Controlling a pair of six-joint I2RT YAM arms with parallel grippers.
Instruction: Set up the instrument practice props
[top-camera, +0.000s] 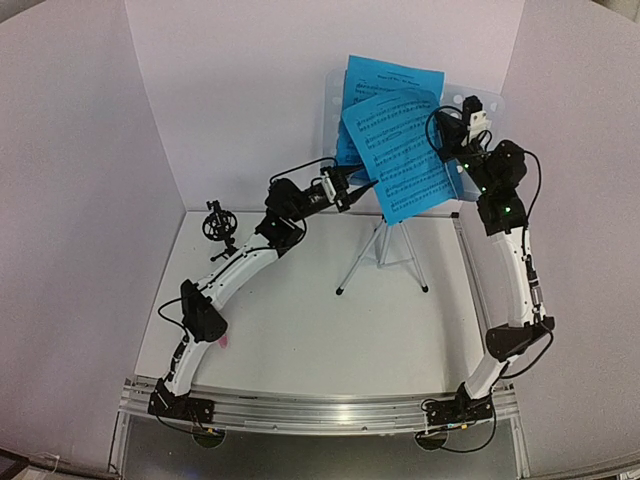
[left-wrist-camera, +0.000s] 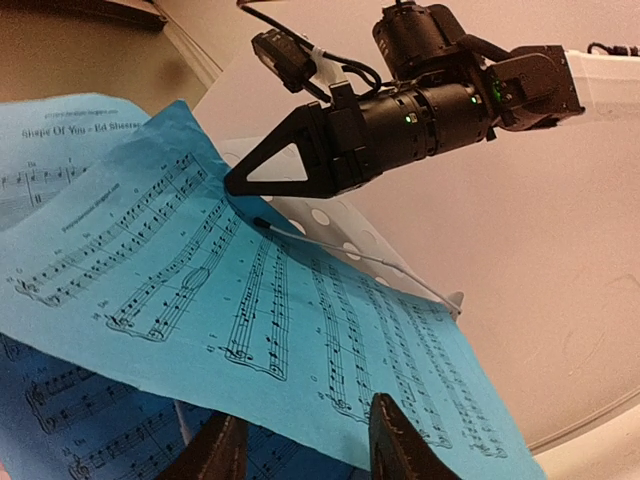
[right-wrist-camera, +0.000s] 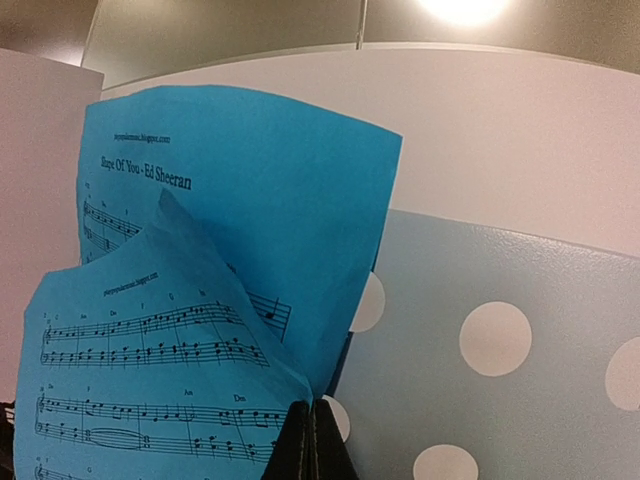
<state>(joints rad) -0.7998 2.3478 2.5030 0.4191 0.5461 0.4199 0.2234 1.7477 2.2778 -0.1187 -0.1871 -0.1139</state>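
Observation:
The pale blue perforated music stand (top-camera: 486, 108) rests on its silver tripod (top-camera: 384, 256) at the back. Two blue sheet-music pages lean on it, the rear page (top-camera: 392, 74) flat and the front page (top-camera: 404, 152) slanting and creased. My right gripper (right-wrist-camera: 312, 405) is shut on the front page's right edge (right-wrist-camera: 150, 350), next to the stand's desk (right-wrist-camera: 500, 400). My left gripper (left-wrist-camera: 305, 410) stands open at that page's lower left edge (left-wrist-camera: 250, 290), a finger (left-wrist-camera: 398, 440) overlapping the paper. The black tripod mic holder (top-camera: 218, 225) stands at the left. A bit of the pink microphone (top-camera: 223, 343) shows by the left arm.
White walls close off the back and both sides of the white table (top-camera: 330, 330). A metal rail (top-camera: 320, 412) carrying both arm bases runs along the near edge. The left wrist view also shows the right gripper (left-wrist-camera: 235, 183) at the page's top edge.

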